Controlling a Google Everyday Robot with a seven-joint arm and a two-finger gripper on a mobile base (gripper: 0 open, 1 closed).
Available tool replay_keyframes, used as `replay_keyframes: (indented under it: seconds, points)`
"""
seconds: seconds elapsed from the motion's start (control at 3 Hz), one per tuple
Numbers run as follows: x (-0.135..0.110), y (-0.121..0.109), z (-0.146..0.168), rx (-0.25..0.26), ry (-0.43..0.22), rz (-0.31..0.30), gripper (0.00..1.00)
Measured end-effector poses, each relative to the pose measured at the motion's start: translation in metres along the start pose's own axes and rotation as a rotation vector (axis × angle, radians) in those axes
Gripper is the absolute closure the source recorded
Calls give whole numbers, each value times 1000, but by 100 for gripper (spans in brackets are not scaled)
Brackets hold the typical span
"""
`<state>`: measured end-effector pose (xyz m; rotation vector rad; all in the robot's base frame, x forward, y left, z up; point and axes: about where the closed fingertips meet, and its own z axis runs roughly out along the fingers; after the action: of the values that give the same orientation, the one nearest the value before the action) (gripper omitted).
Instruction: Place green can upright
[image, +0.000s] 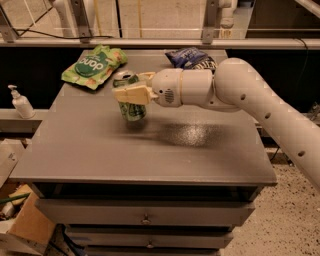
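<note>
Camera view, end effector (132, 87) clasping green can (133, 111) over grey cabinet top (150, 152)

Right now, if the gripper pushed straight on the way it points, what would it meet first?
The green can, which the gripper clasps. Beyond it the way over the table looks free; the green bag seems off that line.

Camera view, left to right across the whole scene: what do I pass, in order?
White plastic pump bottle → flat green snack bag → small dark green metal can, clasped by the gripper reaching in from the right → crumpled blue snack bag.
</note>
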<state>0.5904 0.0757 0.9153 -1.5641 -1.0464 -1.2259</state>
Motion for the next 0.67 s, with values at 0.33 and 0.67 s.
replay_keyframes:
  seconds: [0.33, 0.67]
  points:
    - [-10, 3, 1, 36, 21, -7, 100]
    - [-14, 8, -3, 64, 46, -12, 100]
